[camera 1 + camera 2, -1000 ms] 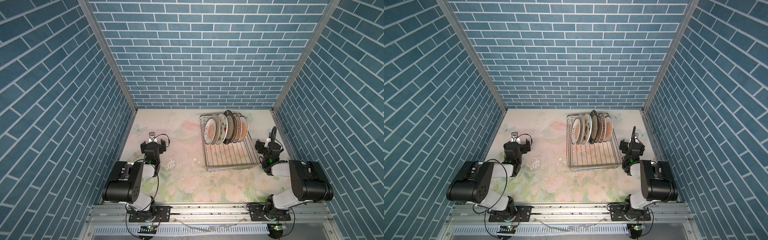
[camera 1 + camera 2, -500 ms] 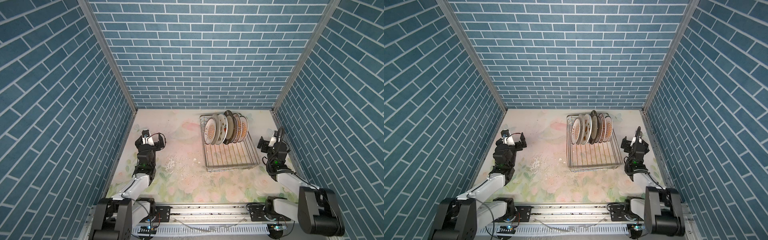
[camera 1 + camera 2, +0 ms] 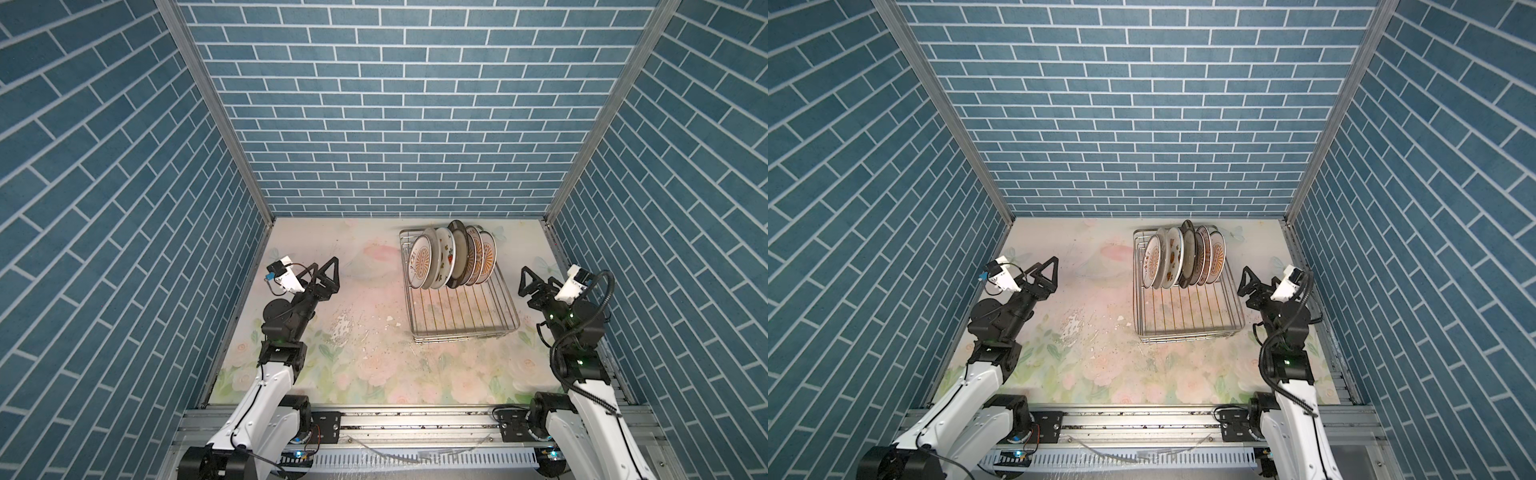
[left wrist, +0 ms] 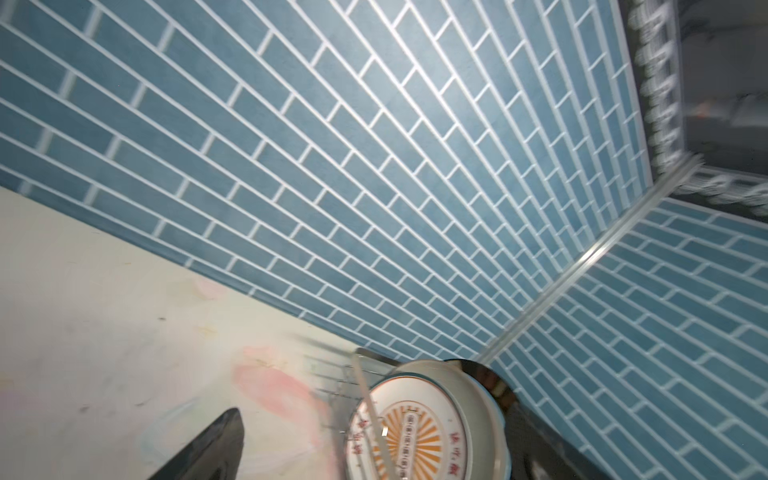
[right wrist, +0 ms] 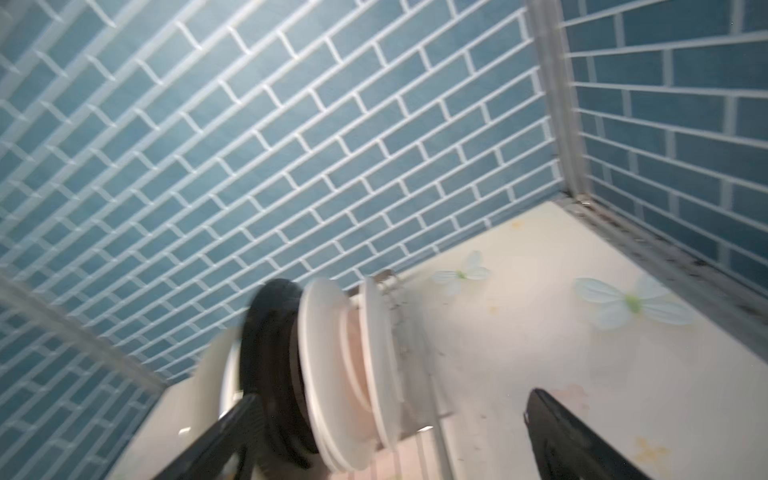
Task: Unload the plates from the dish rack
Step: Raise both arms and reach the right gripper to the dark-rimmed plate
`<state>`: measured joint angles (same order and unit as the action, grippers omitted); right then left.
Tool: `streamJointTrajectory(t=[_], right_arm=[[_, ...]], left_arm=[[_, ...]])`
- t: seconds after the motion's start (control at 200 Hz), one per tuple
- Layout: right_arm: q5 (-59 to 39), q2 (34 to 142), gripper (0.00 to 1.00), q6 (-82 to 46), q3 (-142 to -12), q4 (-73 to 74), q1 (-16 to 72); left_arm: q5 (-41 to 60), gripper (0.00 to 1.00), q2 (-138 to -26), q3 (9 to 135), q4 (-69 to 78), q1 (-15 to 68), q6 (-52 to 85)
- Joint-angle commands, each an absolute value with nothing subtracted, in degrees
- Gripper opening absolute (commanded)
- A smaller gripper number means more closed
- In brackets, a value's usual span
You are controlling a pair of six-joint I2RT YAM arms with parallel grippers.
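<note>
Plates (image 3: 453, 259): round glazed ceramic, abt six, standing on edge in a tight row between the prongs at the far end of the silver wire dish rack (image 3: 465, 309). The rack sits on the floral-print tabletop (image 3: 374, 357), right of centre. None is out yet.

- Front plate, white w/ orange sunburst (image 3: 420, 266), faces the left arm and leans back a little. A plain grey one is next, then the white fruit-print one, then a taller dark-rimmed grey plate (image 3: 458, 249).
- Handling, my est.: stiff, brittle, slick glaze, fairly heavy for a two-finger pinch. Chips if knocked on wire or a neighbour.
- Hold: top rim, fingers across the thickness, lift straight up out of the prongs. Gaps betw. plates are narrow, so the end plates are easiest.
- Left gripper (image 3: 328, 272): fingers wide apart, empty, well clear of the rack.
- Right gripper (image 3: 525, 282): fingers (image 5: 573, 440) wide apart, empty, just beside the rack's right wall, not touching.
</note>
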<state>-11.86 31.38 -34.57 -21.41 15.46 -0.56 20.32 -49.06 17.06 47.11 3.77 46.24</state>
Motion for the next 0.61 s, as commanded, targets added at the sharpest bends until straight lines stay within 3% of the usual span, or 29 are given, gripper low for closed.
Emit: streamJointTrajectory(t=[0.0, 0.18, 0.325, 0.495, 0.6], right_arm=[[-27.9, 27.0, 0.99, -42.8, -19.5, 18.8, -0.7], [-35.0, 28.8, 0.99, -44.4, -21.8, 14.9, -0.7], [-36.4, 33.7, 0.99, -43.1, -23.9, 15.4, -0.4], [-27.7, 37.7, 0.99, -36.8, -29.9, 5.6, 3.8], [-22.3, 41.4, 0.99, -32.6, -34.8, 0.9, 9.1]], left_arm=[[29.4, 1.0, -48.3, 14.3, 54.9, 4.0, 57.3], [32.9, 1.0, -46.7, 12.8, 55.6, 4.5, 60.4], [32.3, 1.0, -44.0, 13.8, 52.4, 10.8, 55.4], [22.7, 1.0, -39.6, 20.8, 30.4, 24.6, 39.8], [16.5, 1.0, -41.3, 23.4, 27.0, 30.8, 36.1]])
